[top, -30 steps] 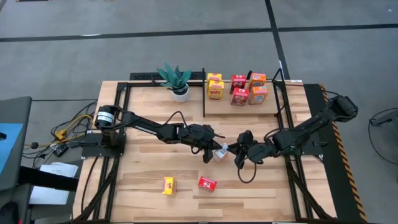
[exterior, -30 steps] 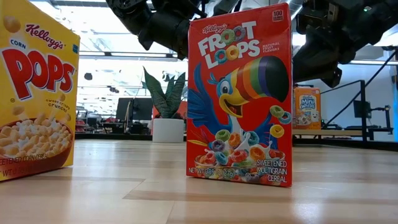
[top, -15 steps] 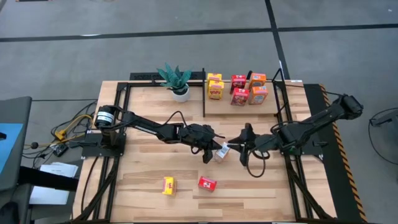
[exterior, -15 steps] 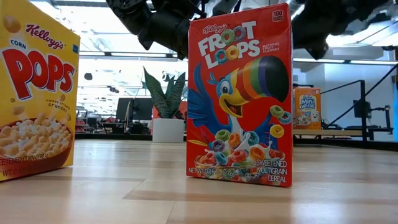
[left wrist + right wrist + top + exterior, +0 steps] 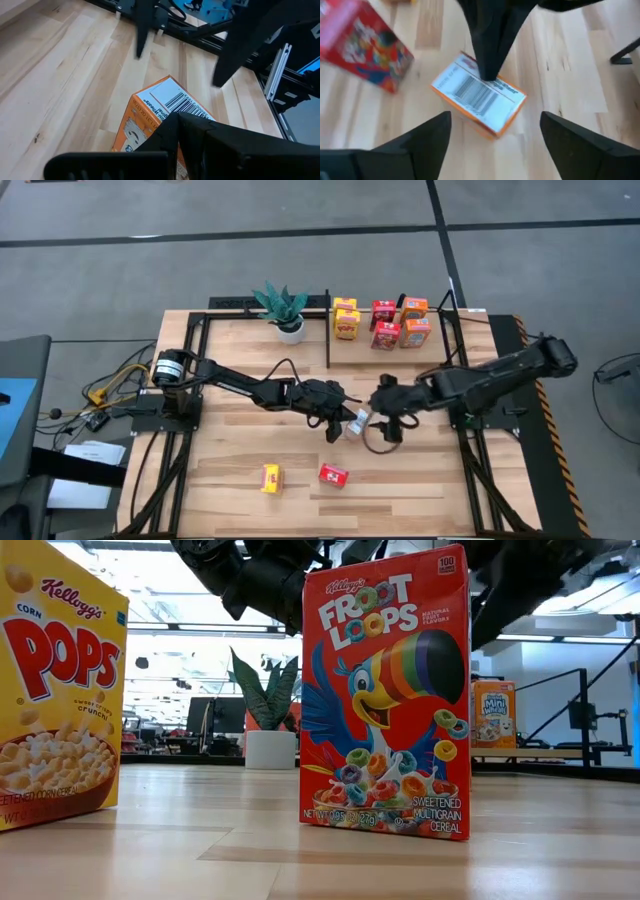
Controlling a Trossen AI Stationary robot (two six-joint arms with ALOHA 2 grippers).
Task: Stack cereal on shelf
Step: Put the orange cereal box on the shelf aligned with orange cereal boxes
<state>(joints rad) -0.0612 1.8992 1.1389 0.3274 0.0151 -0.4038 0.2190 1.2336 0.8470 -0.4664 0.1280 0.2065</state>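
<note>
2 grippers meet over one orange cereal box (image 5: 354, 423) in the middle of the table (image 5: 230, 450); the left gripper (image 5: 345, 417) is clenched on the box's upper edge, its dark finger pressing the barcode panel in the right wrist view, while the right gripper (image 5: 492, 137) hovers just above the same box with its fingers spread wide and nothing between them. Judging by this, the step in hand is a handover, and it will go well only if the right gripper comes down so its 2 fingers straddle the narrow sides of the box, clear of the left finger, and closes firmly before the left lets go. Past the right gripper's far side, 6 boxes (image 5: 385, 323) already stand on the shelf (image 5: 445, 330), beside the potted plant (image 5: 283, 308). Behind both grippers, near the table's front edge, a yellow box (image 5: 270, 477) and a red box (image 5: 333, 474) wait upright, well apart from the held one. A tilted carry risks knocking the standing rows
</note>
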